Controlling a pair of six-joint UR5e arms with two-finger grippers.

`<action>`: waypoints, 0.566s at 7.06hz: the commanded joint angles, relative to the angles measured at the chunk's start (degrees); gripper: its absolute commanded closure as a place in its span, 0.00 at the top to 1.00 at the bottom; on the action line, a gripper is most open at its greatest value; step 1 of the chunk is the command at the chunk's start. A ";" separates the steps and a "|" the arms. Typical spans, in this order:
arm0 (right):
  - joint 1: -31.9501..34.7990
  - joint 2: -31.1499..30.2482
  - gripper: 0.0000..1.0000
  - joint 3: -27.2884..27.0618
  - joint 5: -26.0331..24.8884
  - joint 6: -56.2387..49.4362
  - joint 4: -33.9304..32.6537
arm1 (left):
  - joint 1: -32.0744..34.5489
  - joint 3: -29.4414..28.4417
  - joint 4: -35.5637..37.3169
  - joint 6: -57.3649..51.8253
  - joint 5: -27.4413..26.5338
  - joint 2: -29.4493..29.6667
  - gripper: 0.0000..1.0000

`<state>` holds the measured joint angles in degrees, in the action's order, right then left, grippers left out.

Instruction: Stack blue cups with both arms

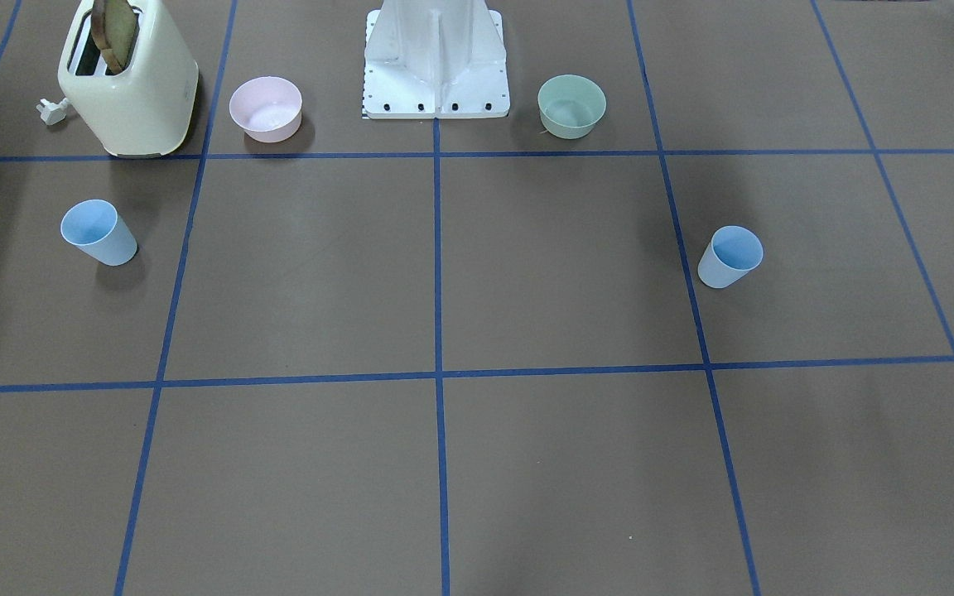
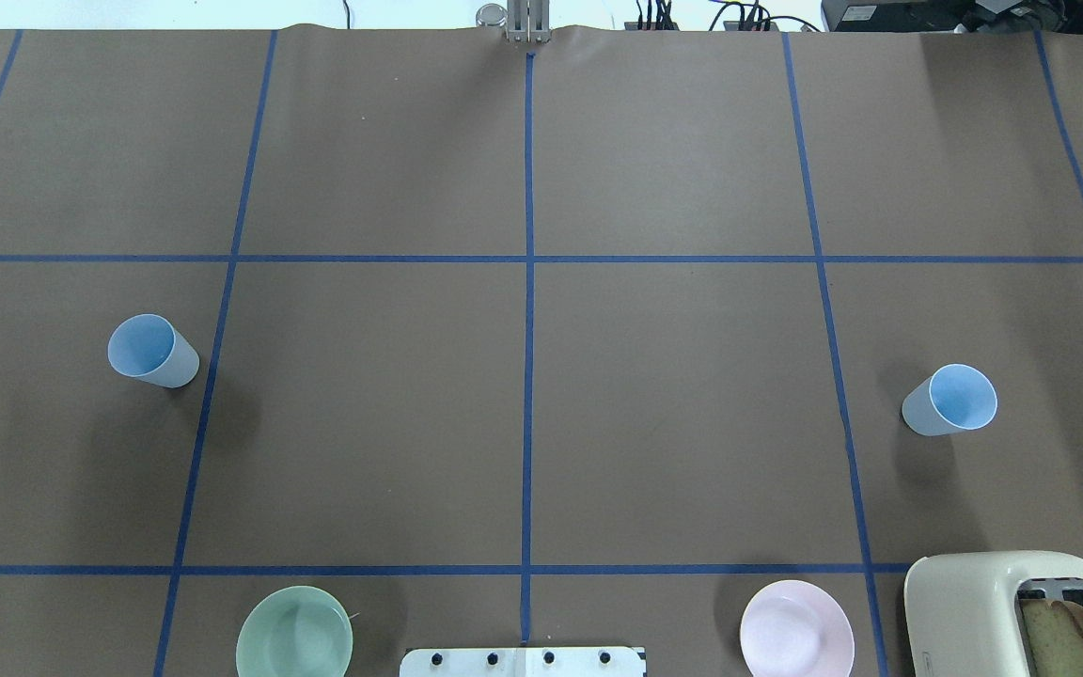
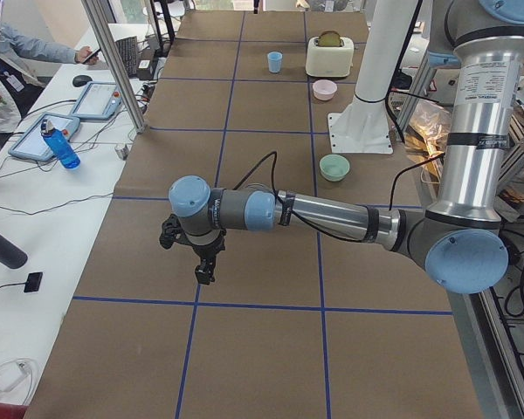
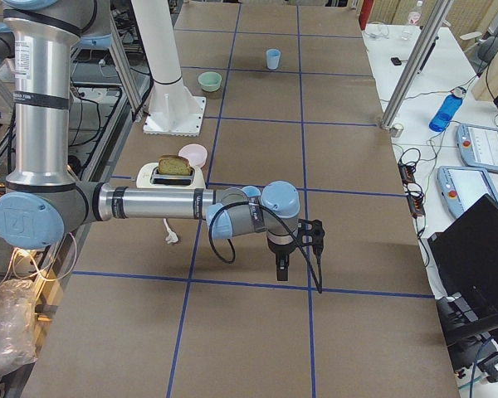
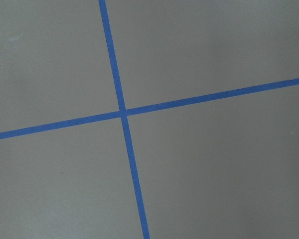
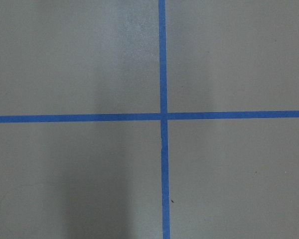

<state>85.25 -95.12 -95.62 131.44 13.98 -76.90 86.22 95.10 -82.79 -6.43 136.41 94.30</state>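
Two light-blue cups stand upright and far apart on the brown table. One cup (image 2: 153, 351) is on the robot's left, also in the front view (image 1: 730, 257). The other cup (image 2: 950, 400) is on the robot's right, also in the front view (image 1: 98, 233). The left gripper (image 3: 205, 275) shows only in the exterior left view, pointing down above the table. The right gripper (image 4: 282, 269) shows only in the exterior right view, also pointing down. I cannot tell whether either is open or shut. Both wrist views show only bare table and blue tape crossings.
A cream toaster (image 1: 131, 79) with toast stands near the robot's right, with a pink bowl (image 1: 266, 108) beside it. A pale green bowl (image 1: 571, 105) sits on the other side of the white base (image 1: 436, 66). Blue tape lines grid the table.
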 commanded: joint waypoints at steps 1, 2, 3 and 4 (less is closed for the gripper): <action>-0.09 0.11 1.00 -0.96 -1.96 -0.09 0.00 | -0.09 0.17 0.00 2.02 0.09 0.26 0.99; -0.09 -0.50 1.00 -0.88 -1.71 -0.52 0.17 | -0.44 0.61 -0.09 4.22 0.09 0.62 0.99; -0.09 -1.72 1.00 -1.31 -1.71 -2.70 1.74 | -0.79 0.62 -0.18 4.24 0.17 0.88 0.99; -0.09 -1.91 1.00 -1.41 -1.54 -3.86 2.54 | -2.18 0.96 -0.09 4.41 0.18 2.01 1.00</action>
<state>85.17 -96.42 -96.79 129.81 11.77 -75.51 85.26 95.74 -82.91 -2.48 136.55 95.32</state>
